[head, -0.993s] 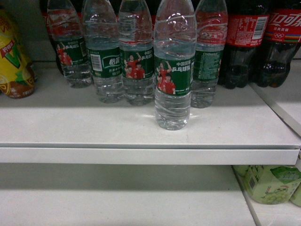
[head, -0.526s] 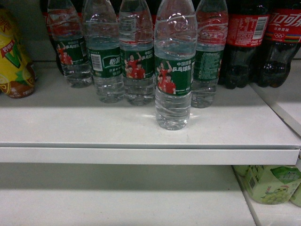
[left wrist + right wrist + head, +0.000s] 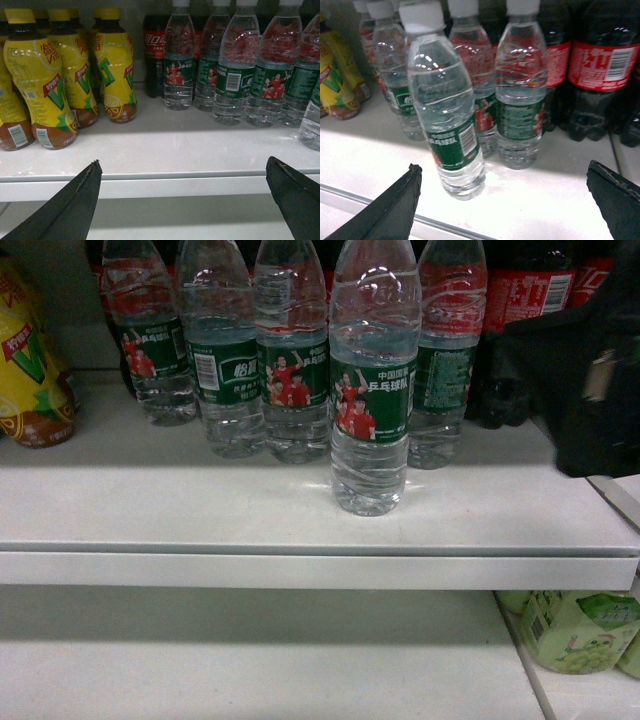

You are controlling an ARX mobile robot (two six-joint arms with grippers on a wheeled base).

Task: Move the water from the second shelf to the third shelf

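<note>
Left gripper (image 3: 182,172): both dark fingertips (image 3: 80,200) visible at the lower corners, set wide apart, holding nothing, level with the shelf's front edge. White shelf (image 3: 150,150) carries yellow juice bottles (image 3: 45,85) at left, one cola bottle (image 3: 155,55) behind centre, and a row of water bottles (image 3: 235,70) with green labels at right. All bottles stand upright. A lower shelf (image 3: 185,215) shows beneath.
</note>
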